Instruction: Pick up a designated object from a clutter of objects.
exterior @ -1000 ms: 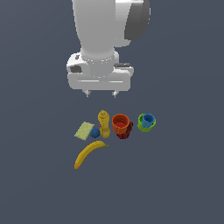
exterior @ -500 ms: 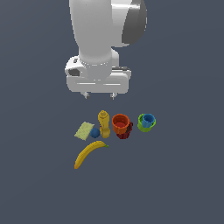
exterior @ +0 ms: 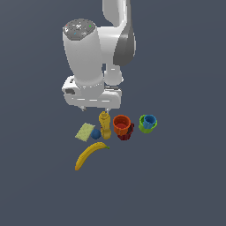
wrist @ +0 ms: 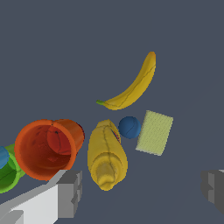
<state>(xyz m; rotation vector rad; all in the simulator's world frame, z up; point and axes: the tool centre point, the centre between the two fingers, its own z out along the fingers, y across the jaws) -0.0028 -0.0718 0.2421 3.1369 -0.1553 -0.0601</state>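
The approach step is judged in hand: the gripper [wrist: 142, 190] is held spread wide above the clutter. The pad [exterior: 84, 132] lies flat beside the blue ball [exterior: 96, 134], at the banana's [exterior: 89, 154] twelve o'clock. Next, centring over the pad and descent are called for.

A pale yellow-green speckled square pad [wrist: 154, 132] lies flat, touching a small blue ball [wrist: 129, 127] at its nine o'clock. A yellow bottle [wrist: 106, 154] stands beside the ball. A curved yellow banana [wrist: 133, 87] lies apart. Two grey fingertips [wrist: 70, 194] stand wide.
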